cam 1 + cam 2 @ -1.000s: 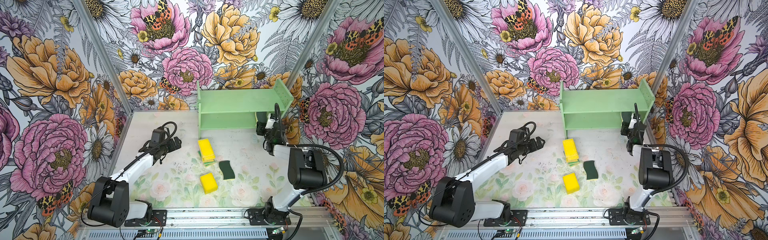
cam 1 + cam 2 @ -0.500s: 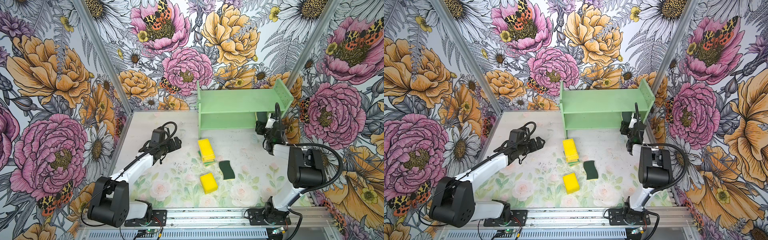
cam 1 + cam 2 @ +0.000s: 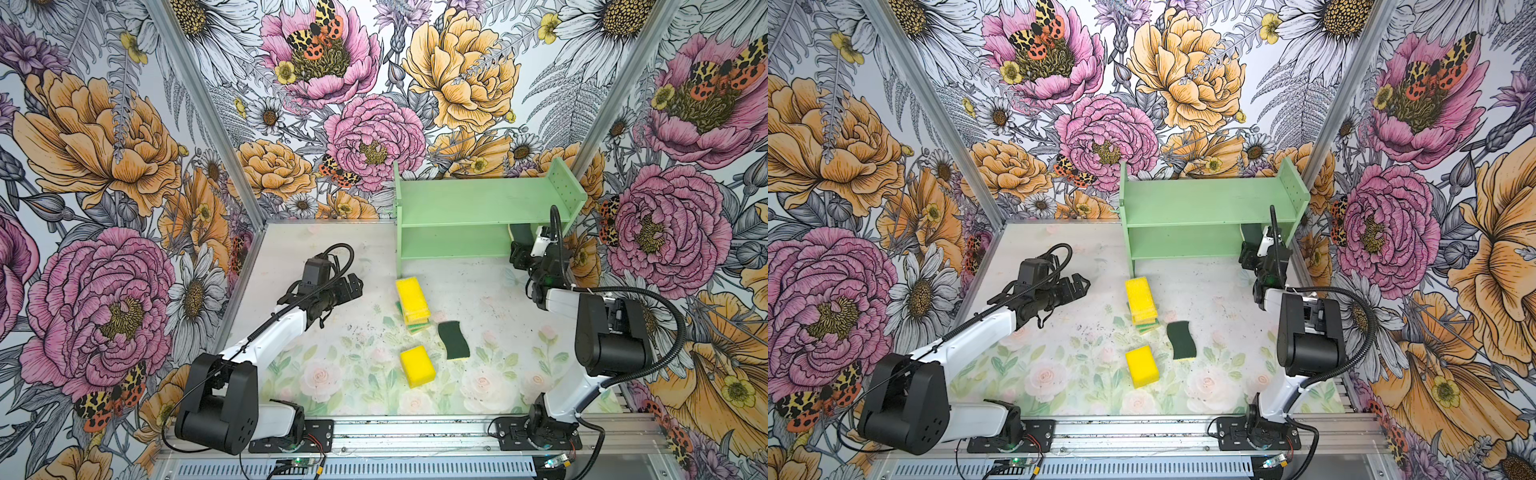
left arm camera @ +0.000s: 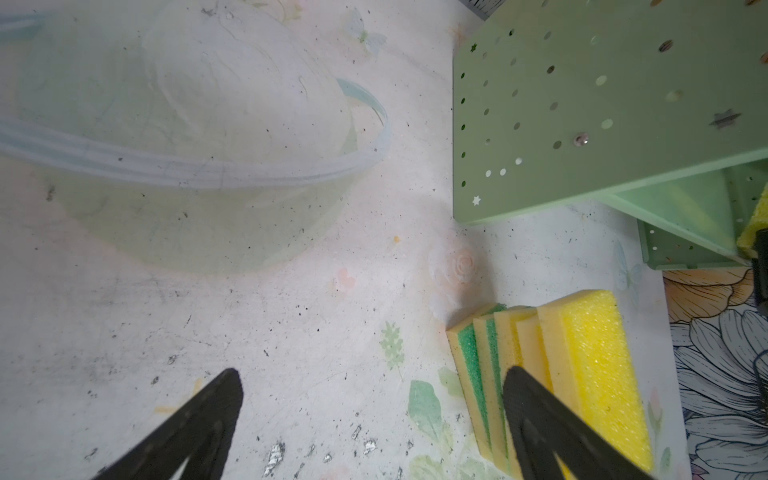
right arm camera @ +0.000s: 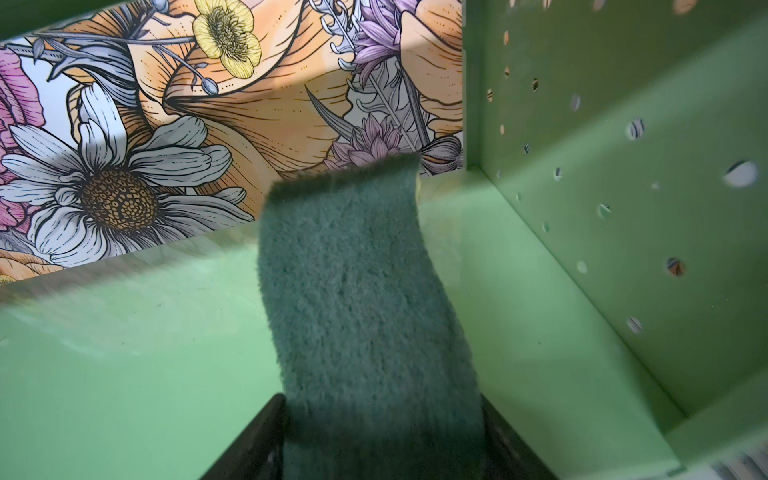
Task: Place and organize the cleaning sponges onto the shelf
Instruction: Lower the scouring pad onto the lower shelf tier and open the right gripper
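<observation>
A wavy dark-green sponge (image 5: 357,311) sits in the mint shelf's (image 3: 457,203) lower tier; a sponge stack (image 3: 411,297) lies in front.

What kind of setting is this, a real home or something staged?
Probably a staged robot booth: floral printed walls enclose the tabletop, the left arm and right arm are mounted on an aluminium rail, and a green shelf and sponges serve as props.

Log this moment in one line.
right gripper: dark-green sponge between jaws, in shelf, grip unclear | left gripper: open, empty | table: sponge stack
</observation>
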### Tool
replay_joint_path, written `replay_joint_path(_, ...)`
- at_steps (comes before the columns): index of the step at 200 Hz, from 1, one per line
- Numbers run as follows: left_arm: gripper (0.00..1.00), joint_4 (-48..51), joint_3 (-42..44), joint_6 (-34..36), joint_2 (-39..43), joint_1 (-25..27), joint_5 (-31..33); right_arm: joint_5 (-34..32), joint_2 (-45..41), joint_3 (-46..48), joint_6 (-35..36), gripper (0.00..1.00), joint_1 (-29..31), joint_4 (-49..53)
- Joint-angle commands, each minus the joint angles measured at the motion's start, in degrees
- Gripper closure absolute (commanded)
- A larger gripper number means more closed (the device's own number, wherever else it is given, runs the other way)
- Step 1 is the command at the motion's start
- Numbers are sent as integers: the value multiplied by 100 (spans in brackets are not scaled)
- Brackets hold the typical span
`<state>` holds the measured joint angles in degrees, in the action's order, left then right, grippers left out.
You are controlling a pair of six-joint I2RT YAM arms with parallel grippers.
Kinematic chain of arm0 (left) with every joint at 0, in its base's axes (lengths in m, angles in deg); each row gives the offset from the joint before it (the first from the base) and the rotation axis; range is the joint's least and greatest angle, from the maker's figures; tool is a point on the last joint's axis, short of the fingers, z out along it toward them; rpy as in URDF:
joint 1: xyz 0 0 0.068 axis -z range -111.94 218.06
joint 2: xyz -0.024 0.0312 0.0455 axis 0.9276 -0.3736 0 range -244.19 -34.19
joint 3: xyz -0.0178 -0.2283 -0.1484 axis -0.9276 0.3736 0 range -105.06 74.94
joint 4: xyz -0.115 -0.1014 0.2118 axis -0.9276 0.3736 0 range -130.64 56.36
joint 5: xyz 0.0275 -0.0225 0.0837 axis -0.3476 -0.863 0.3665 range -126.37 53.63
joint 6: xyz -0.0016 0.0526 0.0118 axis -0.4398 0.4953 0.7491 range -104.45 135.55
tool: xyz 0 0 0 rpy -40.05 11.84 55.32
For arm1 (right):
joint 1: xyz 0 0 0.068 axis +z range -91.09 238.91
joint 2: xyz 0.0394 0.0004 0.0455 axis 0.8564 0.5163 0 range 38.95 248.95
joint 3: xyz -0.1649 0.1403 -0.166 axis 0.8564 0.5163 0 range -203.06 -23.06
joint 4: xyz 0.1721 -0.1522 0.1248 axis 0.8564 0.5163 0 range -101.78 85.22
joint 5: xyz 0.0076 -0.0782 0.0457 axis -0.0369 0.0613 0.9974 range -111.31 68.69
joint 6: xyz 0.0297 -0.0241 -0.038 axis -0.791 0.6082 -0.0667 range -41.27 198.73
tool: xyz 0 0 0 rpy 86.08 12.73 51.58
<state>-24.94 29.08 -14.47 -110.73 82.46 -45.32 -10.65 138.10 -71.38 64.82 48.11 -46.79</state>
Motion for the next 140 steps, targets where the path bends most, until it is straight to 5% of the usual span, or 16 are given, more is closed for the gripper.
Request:
replay_joint_path(1,1,29,-99,83,33,-41,-133,-73,7,-72,13,30,36,-77)
replay_joint_path(140,1,64,-145,102,15,-50,-177,-134,-222,58,-26,20,130,-150)
